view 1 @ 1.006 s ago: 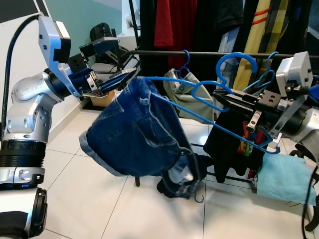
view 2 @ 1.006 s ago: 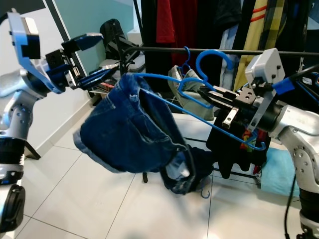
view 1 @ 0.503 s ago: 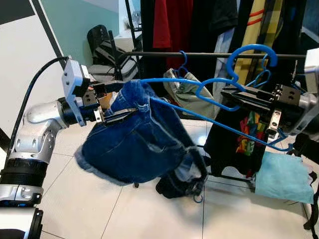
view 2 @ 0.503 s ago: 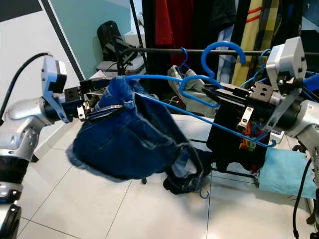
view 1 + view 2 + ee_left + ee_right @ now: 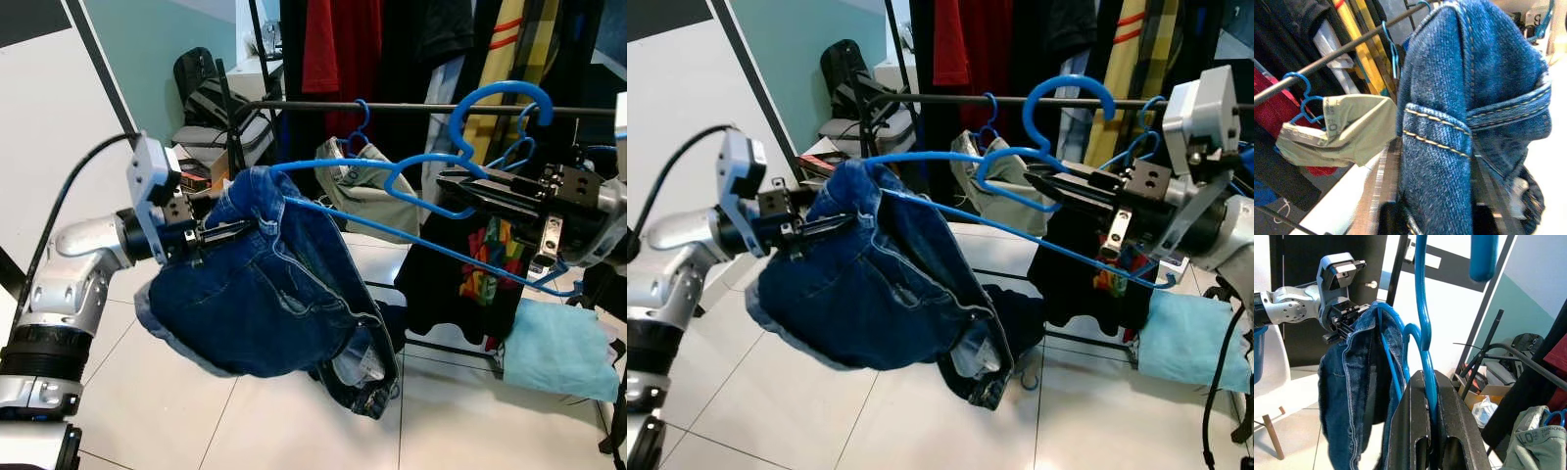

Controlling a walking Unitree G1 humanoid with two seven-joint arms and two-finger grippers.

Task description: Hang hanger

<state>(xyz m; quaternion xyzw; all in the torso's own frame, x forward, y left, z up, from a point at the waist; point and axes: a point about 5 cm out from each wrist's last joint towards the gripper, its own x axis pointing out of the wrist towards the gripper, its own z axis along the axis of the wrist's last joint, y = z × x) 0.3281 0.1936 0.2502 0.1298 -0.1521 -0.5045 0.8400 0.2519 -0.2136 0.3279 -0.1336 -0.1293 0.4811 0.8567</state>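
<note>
Blue denim shorts (image 5: pixel 260 294) hang draped over a blue plastic hanger (image 5: pixel 411 211), and the whole thing is held up in the air between the robot's two arms, just in front of the clothes rack. The right gripper (image 5: pixel 460 188) is clamped on the hanger's neck, right under the hook; in its wrist view the blue wire runs down between the two closed fingers. The left gripper (image 5: pixel 227 232) is open at the waistband of the shorts at the hanger's far tip, its fingers still apart on either side of the denim.

From the right gripper the hanger's long axis runs out sideways toward the left gripper, roughly in line with the black rail (image 5: pixel 411 107). The hook (image 5: pixel 495 103) rises straight up above the right gripper, and its curve sits about level with the rail, just in front of it, not yet over it. That is the relation that counts: the rail lies beyond and slightly above the right gripper, so I'd say this arm, the nearer one, has to lift the hook and carry it forward. A green garment (image 5: pixel 367 181) on its own small blue hanger (image 5: pixel 363 115) hangs on the rail between the two grippers.
</note>
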